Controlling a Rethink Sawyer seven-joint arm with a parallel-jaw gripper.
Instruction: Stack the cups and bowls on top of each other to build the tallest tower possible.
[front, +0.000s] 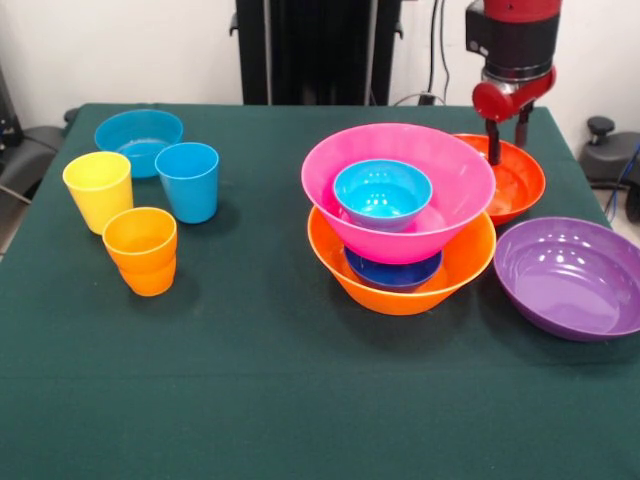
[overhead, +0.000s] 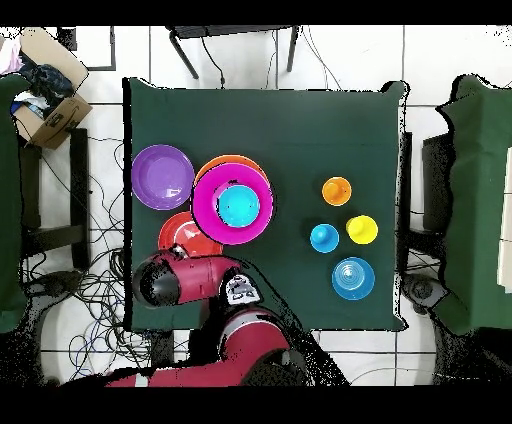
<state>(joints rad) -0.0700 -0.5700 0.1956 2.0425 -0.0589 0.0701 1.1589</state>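
four bowls (front: 400, 215) nested, gripper (front: 507, 140) over red-orange bowl (front: 515, 180)

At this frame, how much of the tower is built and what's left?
Done: the pink bowl sits on a dark blue bowl inside the orange bowl, with the teal bowl nested on top. In hand: the gripper hangs over the red-orange bowl, jaws unclear. Left: the purple bowl, light blue bowl and three cups, all loose.
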